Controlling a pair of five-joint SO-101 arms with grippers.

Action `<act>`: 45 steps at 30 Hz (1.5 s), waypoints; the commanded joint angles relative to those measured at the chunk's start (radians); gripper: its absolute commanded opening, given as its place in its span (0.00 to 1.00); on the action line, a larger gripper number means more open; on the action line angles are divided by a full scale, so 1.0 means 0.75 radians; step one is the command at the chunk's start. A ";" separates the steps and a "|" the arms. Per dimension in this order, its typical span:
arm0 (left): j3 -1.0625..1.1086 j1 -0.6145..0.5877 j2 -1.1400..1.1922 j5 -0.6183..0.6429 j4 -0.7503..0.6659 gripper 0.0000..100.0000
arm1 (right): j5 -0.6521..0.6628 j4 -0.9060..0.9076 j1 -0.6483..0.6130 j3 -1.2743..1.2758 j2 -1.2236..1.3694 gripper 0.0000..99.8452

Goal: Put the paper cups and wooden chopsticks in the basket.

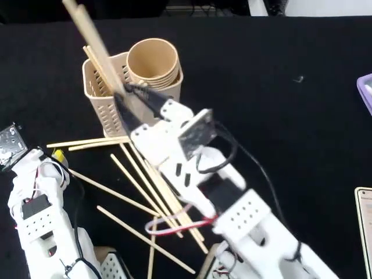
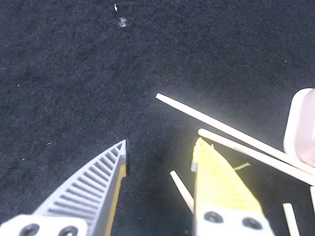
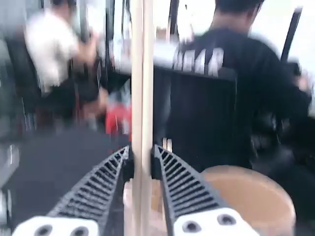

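while the right gripper (image 1: 127,94) clamps two chopsticks (image 1: 91,38) upright over the basket (image 1: 107,110) (paper cups (image 1: 152,58) stacked inside), the left gripper (image 2: 161,142) gapes above loose chopsticks (image 1: 87,141) on the table (image 1: 279,116).

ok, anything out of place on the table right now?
Yes: thin wooden chopsticks lie scattered crisscross on the black table, outside the beige slotted basket. The right gripper clamps further chopsticks tilted steeply over it.

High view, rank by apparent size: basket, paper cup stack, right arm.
1. right arm: largest, though it sits raised, nearer the camera.
2. basket.
3. paper cup stack: mostly sunk in the basket, so only its top counts.
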 commanded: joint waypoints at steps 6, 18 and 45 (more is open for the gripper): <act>-0.001 0.009 -0.012 -0.010 0.004 0.22 | 0.035 -0.585 0.043 -0.418 0.629 0.01; 0.009 0.009 -0.012 -0.010 -0.004 0.22 | 0.031 -0.579 0.084 -0.721 1.110 0.01; 0.011 0.009 -0.012 -0.010 -0.004 0.22 | -0.176 0.663 -0.035 -0.199 0.230 0.10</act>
